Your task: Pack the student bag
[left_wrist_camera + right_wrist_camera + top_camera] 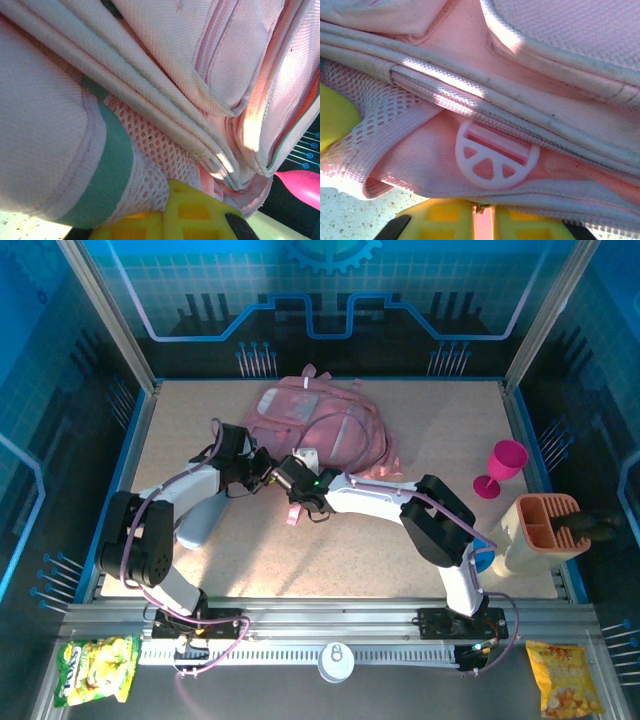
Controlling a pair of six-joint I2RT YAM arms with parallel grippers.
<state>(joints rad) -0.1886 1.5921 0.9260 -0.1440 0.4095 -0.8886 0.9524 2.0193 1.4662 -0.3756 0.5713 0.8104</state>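
Arms fold inward, left pincer shut on the student bag, right pincer still closing.

My two arms are built alike, with smooth white shells on the long links and chunky black housings at the joints. The left arm and the right arm each carry a thin purple cable that loops loose along the outside. Each base sits on a black plate on the silver rail along the near edge of the tabletop. A small green light glows near my right wrist. My left claw has bright yellow fingers moulded with square recesses and a black patch at one corner. My right claw is the same yellow, black at its outer corners.
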